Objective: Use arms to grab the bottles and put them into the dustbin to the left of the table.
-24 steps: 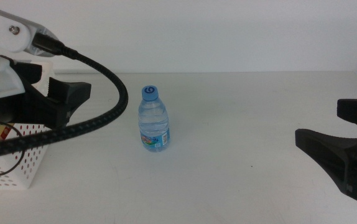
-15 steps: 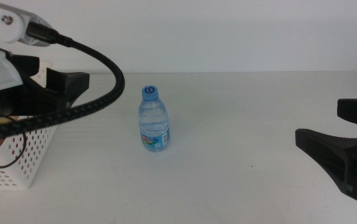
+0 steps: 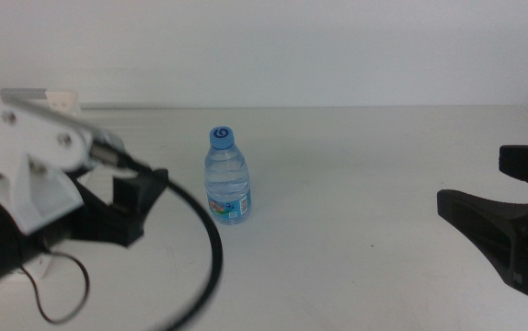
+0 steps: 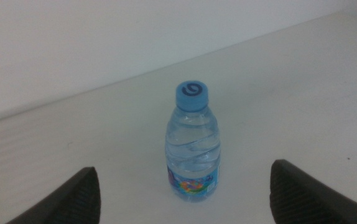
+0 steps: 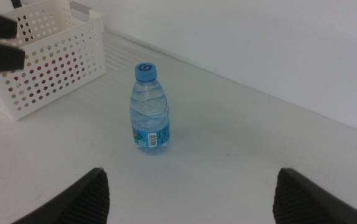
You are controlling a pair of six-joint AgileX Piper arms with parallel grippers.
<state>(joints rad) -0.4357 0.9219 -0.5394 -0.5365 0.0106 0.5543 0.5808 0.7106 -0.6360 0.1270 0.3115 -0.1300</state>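
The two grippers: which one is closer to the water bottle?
The left gripper, still short of the water bottle and higher up, with jaws open and facing it. The right gripper waits open, far off at the table's right edge.

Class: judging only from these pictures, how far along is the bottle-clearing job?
One water bottle stands upright on the table, ungrabbed. The left gripper is open, facing it; the right gripper waits open at the table's right. The dustbin shows reddish contents through its holes, unidentifiable. Left: grab and bin this bottle.

Plain white wall (image 3: 338,46) behind (no marks), even soft light, no hard shadows.
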